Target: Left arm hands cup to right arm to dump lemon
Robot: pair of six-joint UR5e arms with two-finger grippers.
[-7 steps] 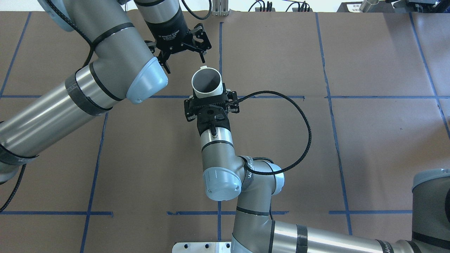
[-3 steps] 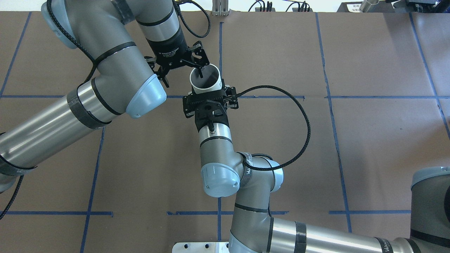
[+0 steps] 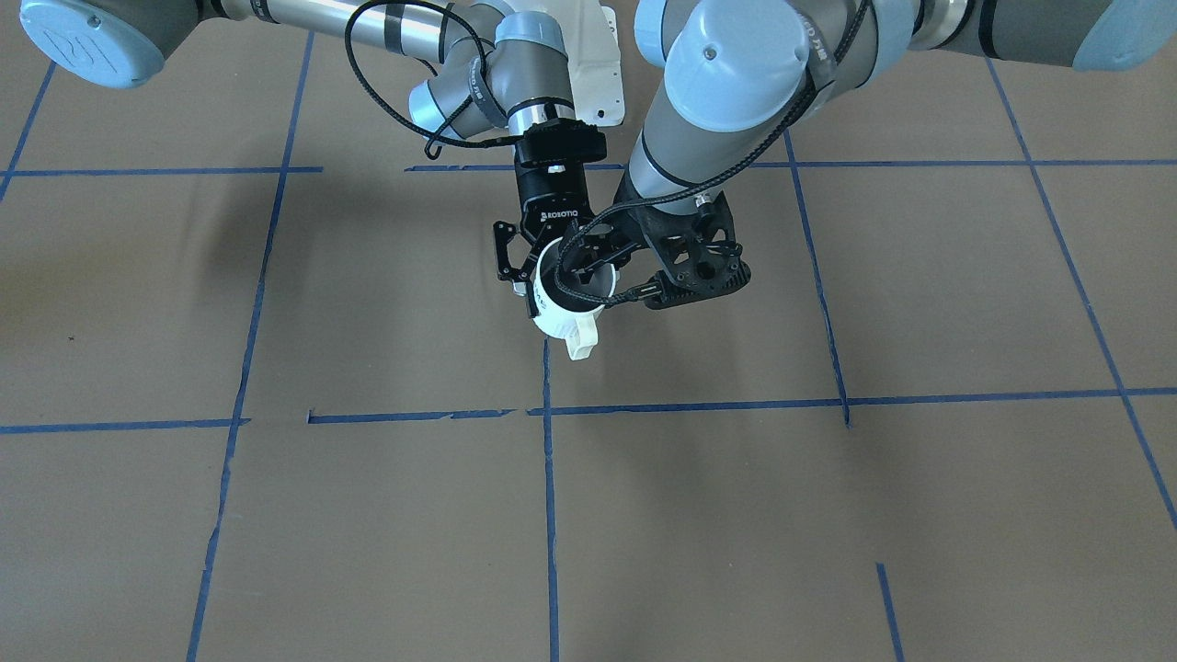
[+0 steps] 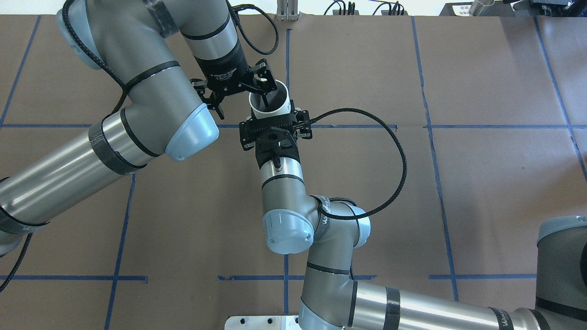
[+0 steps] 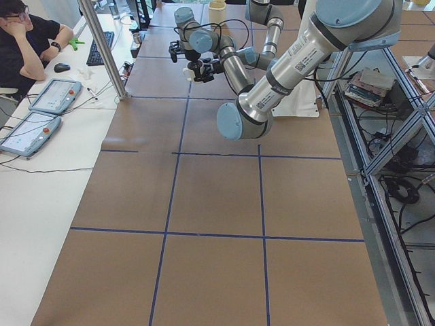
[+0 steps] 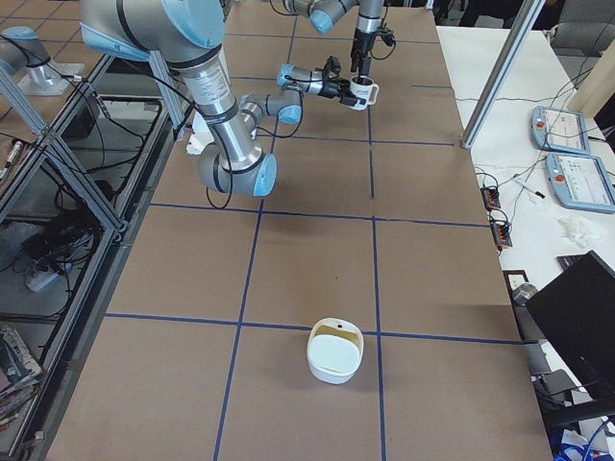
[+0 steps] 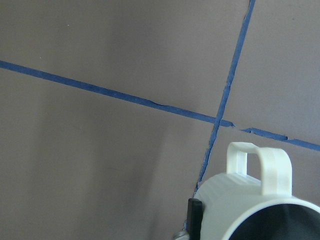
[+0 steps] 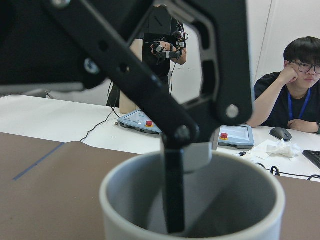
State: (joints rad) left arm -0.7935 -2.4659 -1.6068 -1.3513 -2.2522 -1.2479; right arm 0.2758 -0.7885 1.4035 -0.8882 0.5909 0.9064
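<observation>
Cup (image 4: 268,111) hangs upright over the table's middle, right gripper (image 4: 274,120) clamped round its body. Left gripper (image 4: 241,104) is spread wide, one finger (image 4: 265,95) inside the rim. Best keep it level and ease that finger gently; the lemon isn't visible.

worktop (image 4: 481,183) covered in brown paper | blue tape lines (image 4: 287,55) laid across it as a grid | white mounting plate (image 4: 257,323) seen at the robot-side edge | white bowl (image 6: 334,351) set on a tape line, well apart from the mounting plate, toward the right end
</observation>
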